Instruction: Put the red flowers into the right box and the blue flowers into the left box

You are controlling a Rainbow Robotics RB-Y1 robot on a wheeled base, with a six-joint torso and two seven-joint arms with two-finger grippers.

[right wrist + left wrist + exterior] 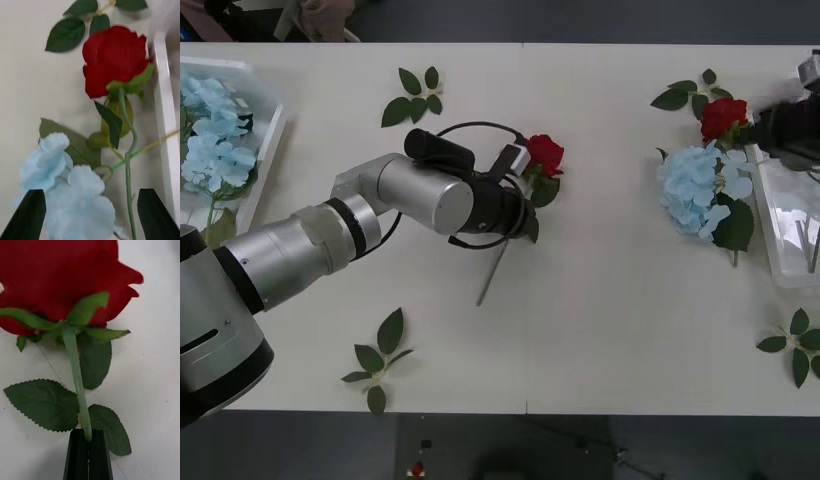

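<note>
Left arm has mid-table rose by the stem; right box is the target
Table (pixel 600 330), then right box (pixel 792 232), then rose (pixel 544 153): left gripper (pixel 88 450) clamped on its stem. Lift stem clear before carrying it rightward. Right gripper (pixel 90 215) spread wide over second rose (pixel 112 60) beside blue flowers (pixel 700 190)

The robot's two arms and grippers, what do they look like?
The left arm is a silver-grey cylinder chain with black joint bands and a looping black cable; left gripper fingers are black and flat. The right gripper has black wedge-shaped fingers on a dark wrist.
</note>
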